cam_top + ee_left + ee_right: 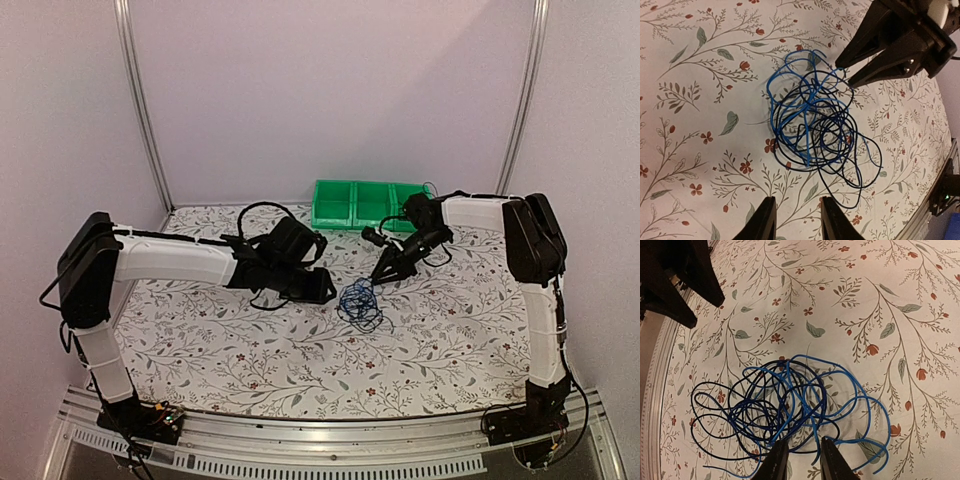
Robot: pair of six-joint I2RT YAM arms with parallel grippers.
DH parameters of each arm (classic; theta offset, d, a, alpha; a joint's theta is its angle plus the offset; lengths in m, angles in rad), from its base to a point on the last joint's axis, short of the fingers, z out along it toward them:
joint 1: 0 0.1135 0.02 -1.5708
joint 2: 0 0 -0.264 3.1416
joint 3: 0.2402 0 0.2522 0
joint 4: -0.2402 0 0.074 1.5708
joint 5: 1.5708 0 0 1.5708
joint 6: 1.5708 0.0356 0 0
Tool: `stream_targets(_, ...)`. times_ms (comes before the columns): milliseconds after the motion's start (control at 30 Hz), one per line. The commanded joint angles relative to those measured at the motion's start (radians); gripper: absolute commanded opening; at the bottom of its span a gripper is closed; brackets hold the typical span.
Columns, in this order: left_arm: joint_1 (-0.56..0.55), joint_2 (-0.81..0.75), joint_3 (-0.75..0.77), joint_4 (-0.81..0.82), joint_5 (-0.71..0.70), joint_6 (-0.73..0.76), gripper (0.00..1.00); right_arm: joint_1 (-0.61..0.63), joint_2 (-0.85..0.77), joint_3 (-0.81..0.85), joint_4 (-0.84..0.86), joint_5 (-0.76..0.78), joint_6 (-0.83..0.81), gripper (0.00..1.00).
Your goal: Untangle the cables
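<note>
The cables [360, 303] lie as a small loose tangle of thin blue and black wires on the flowered table, between my two grippers. My left gripper [325, 290] is open and empty, just left of the tangle. In the left wrist view its fingertips [766, 202] stand apart, short of the tangle [815, 125]. My right gripper [378, 280] is closing at the tangle's back edge. In the right wrist view [804, 440] its jaws straddle a blue strand and a black loop of the tangle [785, 400] and are closing on them.
A green bin [370, 203] with three compartments stands at the back of the table, behind the right gripper. The flowered cloth [200, 340] covers the table. Thick black arm cables loop over the left wrist [262, 215].
</note>
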Motion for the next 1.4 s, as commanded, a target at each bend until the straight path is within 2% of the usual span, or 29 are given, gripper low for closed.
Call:
stream_targets(0, -0.014, 0.01, 0.027, -0.014, -0.001, 0.025, 0.34, 0.005, 0.008, -0.001, 0.073, 0.022, 0.048, 0.17)
stream_targets(33, -0.012, 0.01, 0.028, -0.014, -0.001, 0.025, 0.34, 0.004, 0.012, 0.003, 0.07, 0.023, 0.051, 0.08)
stream_targets(100, -0.012, 0.013, 0.031, -0.014, -0.002, 0.032, 0.34, 0.002, 0.015, 0.011, 0.057, 0.03, 0.05, 0.0)
stream_targets(200, -0.014, 0.016, 0.047, -0.013, -0.015, 0.055, 0.34, -0.008, -0.014, 0.027, 0.024, 0.041, 0.042, 0.0)
stream_targets(400, -0.029, 0.022, 0.119, 0.092, -0.061, 0.175, 0.35, -0.011, -0.212, 0.066, -0.063, 0.03, 0.01, 0.0)
stream_targets(667, -0.103, 0.0, 0.156, 0.415, -0.106, 0.448, 0.42, 0.011, -0.421, 0.242, -0.184, -0.029, 0.041, 0.0)
stream_targets(833, -0.11, 0.023, 0.228, 0.444, -0.188, 0.474, 0.37, 0.026, -0.477, 0.347, -0.22, -0.049, 0.065, 0.0)
stream_targets(1033, -0.112, -0.037, 0.209, 0.514, -0.226, 0.476, 0.29, 0.037, -0.526, 0.354, -0.193, -0.049, 0.107, 0.0)
stream_targets(1067, -0.115, -0.05, 0.206, 0.507, -0.237, 0.475, 0.29, 0.037, -0.531, 0.345, -0.187, -0.047, 0.114, 0.0)
stream_targets(1133, -0.126, -0.08, 0.193, 0.497, -0.263, 0.486, 0.36, 0.037, -0.542, 0.318, -0.184, -0.05, 0.12, 0.0)
stream_targets(1233, -0.141, -0.103, 0.159, 0.543, -0.234, 0.552, 0.43, 0.037, -0.559, 0.295, -0.175, -0.072, 0.129, 0.0)
stream_targets(1367, -0.14, -0.023, 0.165, 0.615, -0.103, 0.589, 0.38, 0.037, -0.572, 0.33, -0.15, -0.093, 0.178, 0.0)
